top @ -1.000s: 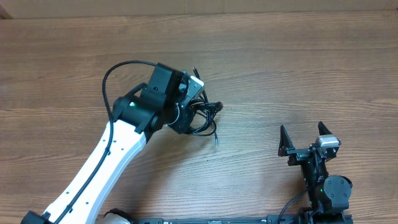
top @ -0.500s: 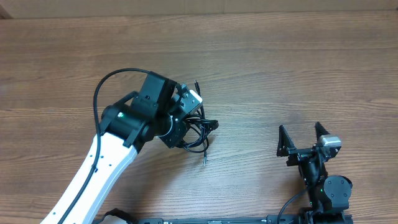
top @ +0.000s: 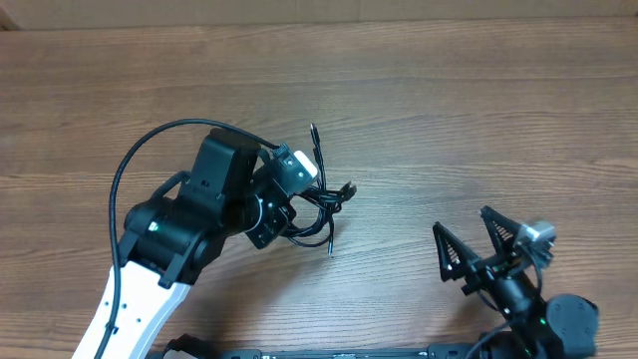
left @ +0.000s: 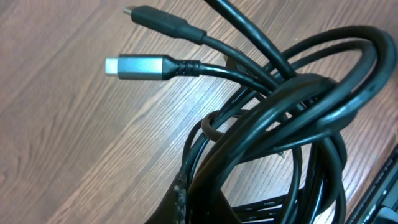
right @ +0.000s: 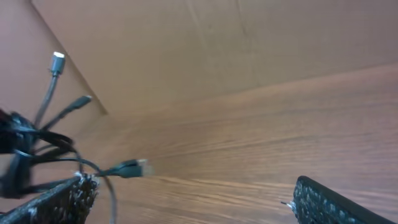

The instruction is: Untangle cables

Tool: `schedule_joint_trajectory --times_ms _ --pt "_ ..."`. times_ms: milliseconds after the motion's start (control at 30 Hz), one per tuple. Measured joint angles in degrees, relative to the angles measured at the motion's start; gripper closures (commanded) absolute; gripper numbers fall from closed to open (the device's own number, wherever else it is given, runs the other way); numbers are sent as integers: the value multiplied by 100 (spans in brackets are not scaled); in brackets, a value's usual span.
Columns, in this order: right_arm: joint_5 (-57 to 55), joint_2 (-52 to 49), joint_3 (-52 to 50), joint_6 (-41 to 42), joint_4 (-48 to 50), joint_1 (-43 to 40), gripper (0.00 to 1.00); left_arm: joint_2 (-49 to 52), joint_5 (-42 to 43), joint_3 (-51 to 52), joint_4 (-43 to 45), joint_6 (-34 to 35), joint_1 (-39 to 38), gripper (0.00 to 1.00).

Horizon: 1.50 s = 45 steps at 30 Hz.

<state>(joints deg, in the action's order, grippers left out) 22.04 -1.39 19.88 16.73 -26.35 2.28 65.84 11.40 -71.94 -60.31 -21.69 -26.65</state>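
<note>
Black cables (top: 317, 204) are gathered in one knotted bundle over the wooden table (top: 449, 90), with looped strands crossing one another. The left gripper (top: 282, 217) sits against the bundle's left side, its jaws pressed together on several loops. Its wrist view shows the strands packed tight just above one finger (left: 186, 208). From the bundle's top one strand rises to a plug (top: 313, 129), a second plug (top: 348, 188) juts from its right side, and a third end (top: 330, 249) trails below it. In the left wrist view a silver plug (left: 134, 66) and a black plug (left: 163, 22) point away from the bundle, slightly apart from each other. The right gripper (top: 462, 221) stands well to the right of the bundle, touching none of it, its jaws spread wide with nothing between them. The bundle is lifted clear of the wood.
</note>
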Motion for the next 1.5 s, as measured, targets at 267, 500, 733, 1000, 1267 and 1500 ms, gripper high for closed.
schedule_joint_trajectory --times_ms 267,500,733,1000,1267,1500 --pt "885 -1178 1530 57 -498 0 0 -212 411 0 339 -535 0 96" --pt "2437 -2929 2227 52 -584 0 0 -249 1051 0 476 -837 0 96" --pt "4072 -3880 2275 166 0 0 0 -251 1259 0 487 -894 0 96" --pt "5073 -4019 2295 321 398 0 1 -254 1425 0 573 -896 0 96" --pt "6142 -4019 2299 319 855 0 9 -254 1611 0 595 -850 0 96" --pt "6356 -4019 2299 321 872 0 9 -254 1757 0 719 -590 0 96"
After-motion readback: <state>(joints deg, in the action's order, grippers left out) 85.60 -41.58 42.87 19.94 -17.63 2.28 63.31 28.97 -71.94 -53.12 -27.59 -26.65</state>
